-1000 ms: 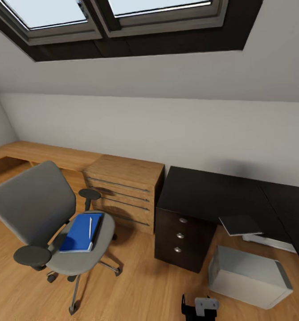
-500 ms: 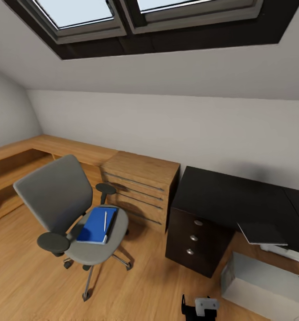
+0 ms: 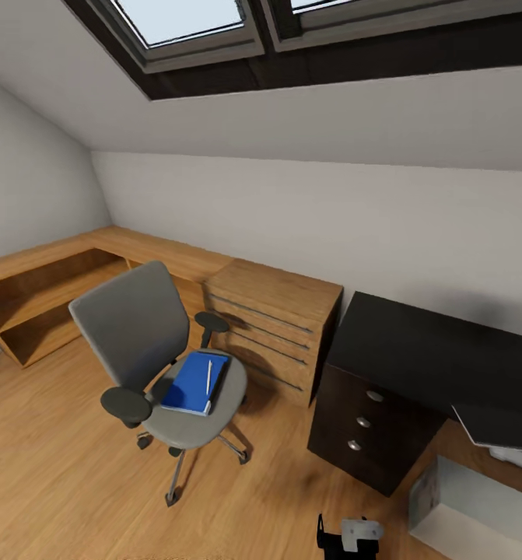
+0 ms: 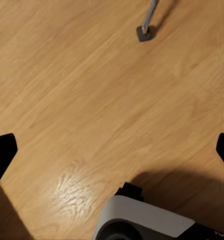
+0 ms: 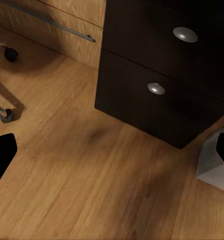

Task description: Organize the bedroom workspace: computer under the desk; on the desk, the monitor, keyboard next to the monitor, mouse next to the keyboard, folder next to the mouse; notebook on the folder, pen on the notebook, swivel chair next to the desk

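Since a second ago your view has swung left, so everything slides rightward in frame; nothing itself moved. The folder (image 3: 194, 383) lies flat on the chair (image 3: 163, 365) seat, pen (image 3: 208, 376) on top. Judge it light, stiff and thin: pinch an overhanging edge, and expect the pen to roll. Both claws, left claw (image 4: 112, 150) and right claw (image 5: 112, 150), stand wide open, empty. The computer (image 3: 478, 517) and the black surface (image 3: 432, 350) are cut off at the edge; no notebook can be made out.

Attic bedroom, home workspace | sloped ceiling with skylight (image 3: 214, 23) | wood floor (image 3: 50, 467) | oak dresser (image 3: 276, 327) | black table (image 3: 439, 350) | grey swivel chair (image 3: 148, 342)
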